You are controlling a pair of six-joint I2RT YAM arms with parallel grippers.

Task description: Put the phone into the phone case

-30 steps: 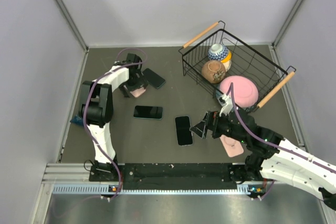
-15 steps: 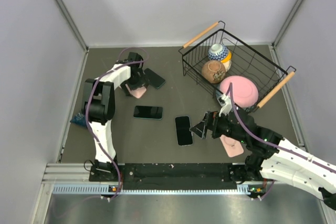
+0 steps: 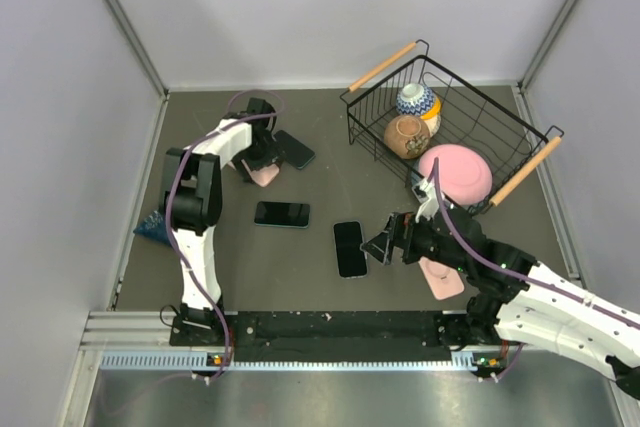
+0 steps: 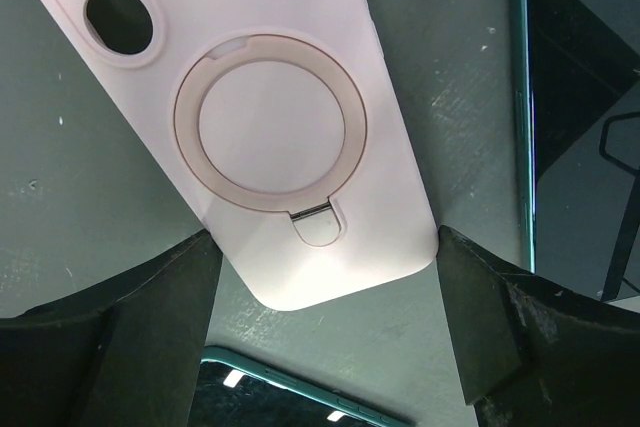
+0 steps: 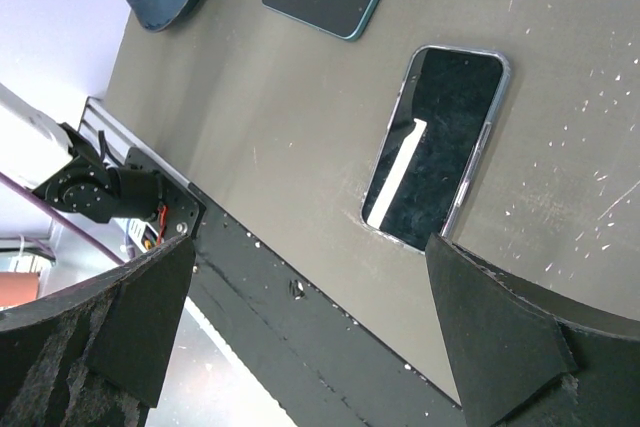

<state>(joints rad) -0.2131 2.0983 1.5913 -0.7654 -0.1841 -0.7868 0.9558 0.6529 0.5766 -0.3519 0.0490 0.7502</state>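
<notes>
A pink phone case (image 4: 270,117) lies back-up, ring stand showing, on the dark table; it also shows in the top view (image 3: 264,177). My left gripper (image 4: 320,347) is closed on the case, its fingers on either side of the case's near end. One teal-edged phone (image 4: 580,117) lies right of the case (image 3: 293,149). A second teal phone (image 3: 281,214) lies nearer the middle. A phone with a clear rim (image 5: 436,147) lies mid-table (image 3: 349,248). My right gripper (image 5: 310,347) is open and empty beside it (image 3: 385,243).
A second pink case (image 3: 443,279) lies partly under my right arm. A wire basket (image 3: 520,132) at the back right holds cups and a pink bowl (image 3: 455,169). A dark blue object (image 3: 150,225) sits at the left edge. Grey walls enclose the table.
My left gripper has shifted slightly right over the pink case. My right arm has barely moved.
</notes>
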